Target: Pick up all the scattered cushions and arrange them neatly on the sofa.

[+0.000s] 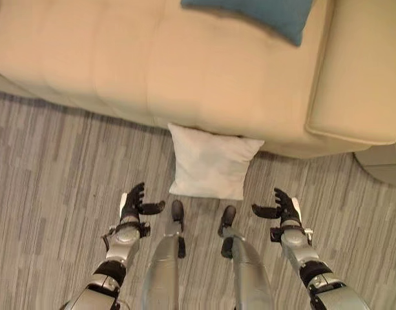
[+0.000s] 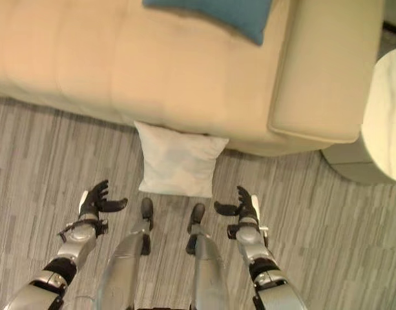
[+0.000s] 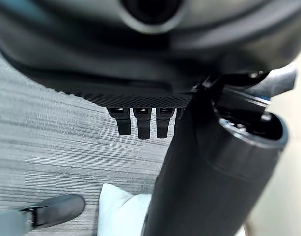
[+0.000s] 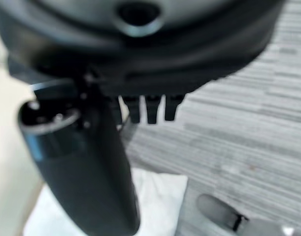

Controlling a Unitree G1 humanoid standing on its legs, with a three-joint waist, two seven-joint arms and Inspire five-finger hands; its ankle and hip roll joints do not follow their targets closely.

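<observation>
White cushion [image 1: 210, 169] on floor against sofa [image 1: 185, 71]; left hand [image 1: 133, 203] and right hand [image 1: 285, 208] spread, empty

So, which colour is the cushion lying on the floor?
White cushion, clearest in the left eye view.

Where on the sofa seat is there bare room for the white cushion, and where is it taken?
The sofa seat is bare from its left end across to the blue cushion, which takes the back corner by the armrest. The white cushion leans on the sofa front, with the open left hand and right hand either side.
</observation>
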